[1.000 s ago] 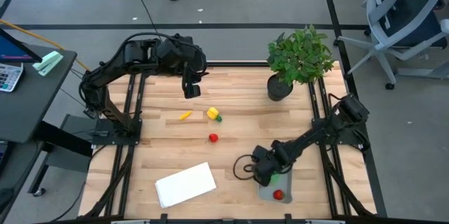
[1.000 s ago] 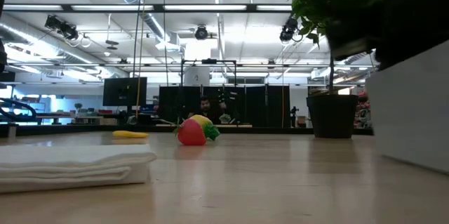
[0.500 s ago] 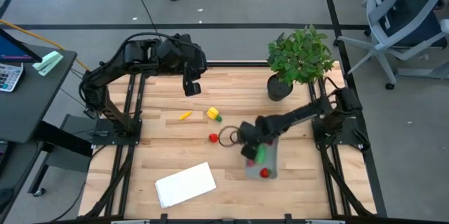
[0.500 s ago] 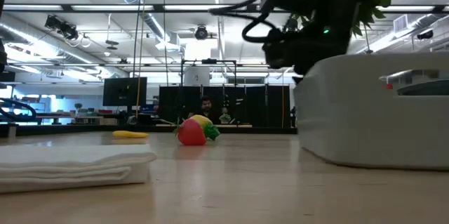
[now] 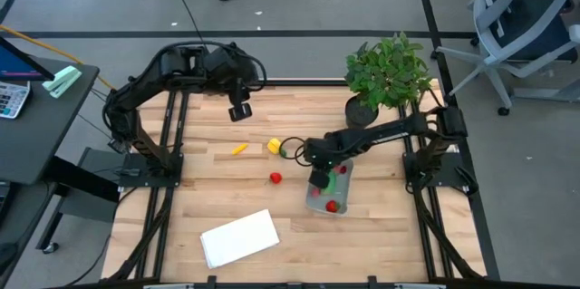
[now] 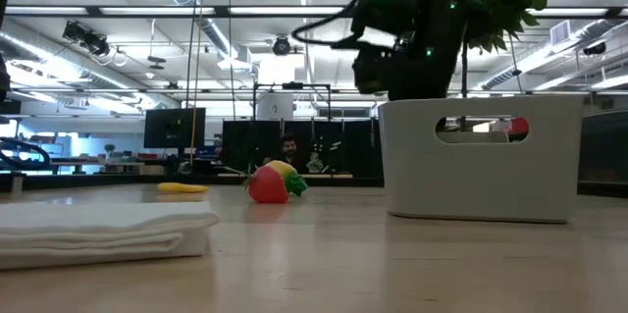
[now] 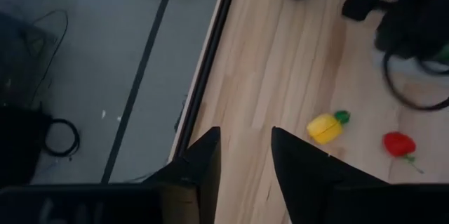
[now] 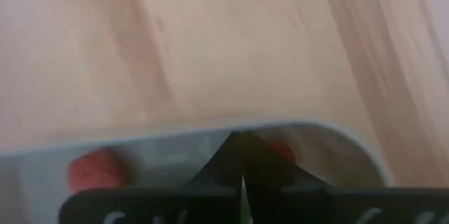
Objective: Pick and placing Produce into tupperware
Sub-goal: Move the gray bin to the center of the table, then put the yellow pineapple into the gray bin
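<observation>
Wooden table: right hand pinching tupperware rim.

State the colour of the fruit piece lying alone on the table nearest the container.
Red. The fruit piece shows in the high view, just beside the container.

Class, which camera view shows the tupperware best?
The high view: most of the tupperware and some of the produce inside it show. The low view gives one side wall, the right wrist view only a blurred rim, the left wrist view only a sliver.

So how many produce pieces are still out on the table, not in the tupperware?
3: a yellow piece toward the left arm's side, a yellow-and-green piece mid-table, and a red piece just in front of it. The right arm could hide others.
</observation>
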`<act>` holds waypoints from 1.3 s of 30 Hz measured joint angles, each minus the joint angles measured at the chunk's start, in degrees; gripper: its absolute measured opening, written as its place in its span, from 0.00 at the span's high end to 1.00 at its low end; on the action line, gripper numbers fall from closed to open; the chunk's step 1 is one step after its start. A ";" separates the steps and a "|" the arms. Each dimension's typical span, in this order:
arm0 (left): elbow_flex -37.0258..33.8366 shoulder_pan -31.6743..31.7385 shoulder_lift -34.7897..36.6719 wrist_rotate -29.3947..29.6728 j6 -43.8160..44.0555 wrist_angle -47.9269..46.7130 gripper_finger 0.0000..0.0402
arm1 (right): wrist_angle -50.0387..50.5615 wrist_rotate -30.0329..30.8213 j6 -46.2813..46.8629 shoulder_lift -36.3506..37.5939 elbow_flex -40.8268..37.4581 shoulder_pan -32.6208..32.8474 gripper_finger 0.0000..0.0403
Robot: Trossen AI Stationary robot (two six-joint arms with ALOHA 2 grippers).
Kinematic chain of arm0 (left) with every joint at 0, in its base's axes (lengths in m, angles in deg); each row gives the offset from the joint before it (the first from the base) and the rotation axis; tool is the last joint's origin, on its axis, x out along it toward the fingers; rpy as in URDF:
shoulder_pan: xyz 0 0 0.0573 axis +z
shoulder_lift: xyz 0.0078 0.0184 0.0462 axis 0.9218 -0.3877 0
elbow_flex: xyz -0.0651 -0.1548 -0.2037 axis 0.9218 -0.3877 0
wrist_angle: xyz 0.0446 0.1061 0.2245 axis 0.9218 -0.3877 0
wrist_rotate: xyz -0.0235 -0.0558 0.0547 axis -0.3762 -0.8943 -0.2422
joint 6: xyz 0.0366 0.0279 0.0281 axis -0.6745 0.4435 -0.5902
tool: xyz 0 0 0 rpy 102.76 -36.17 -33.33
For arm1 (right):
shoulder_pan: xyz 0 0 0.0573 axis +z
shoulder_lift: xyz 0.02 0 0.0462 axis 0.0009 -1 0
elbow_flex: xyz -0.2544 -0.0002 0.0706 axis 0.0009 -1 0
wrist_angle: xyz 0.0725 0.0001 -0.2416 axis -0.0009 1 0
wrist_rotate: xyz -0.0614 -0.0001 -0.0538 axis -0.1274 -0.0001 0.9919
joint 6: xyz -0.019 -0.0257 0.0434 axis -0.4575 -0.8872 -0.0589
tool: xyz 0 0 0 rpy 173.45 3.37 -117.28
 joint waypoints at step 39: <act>-2.72 4.38 1.32 3.40 5.96 -5.61 0.55 | -22.09 -0.07 -11.94 -0.44 5.72 -5.25 0.40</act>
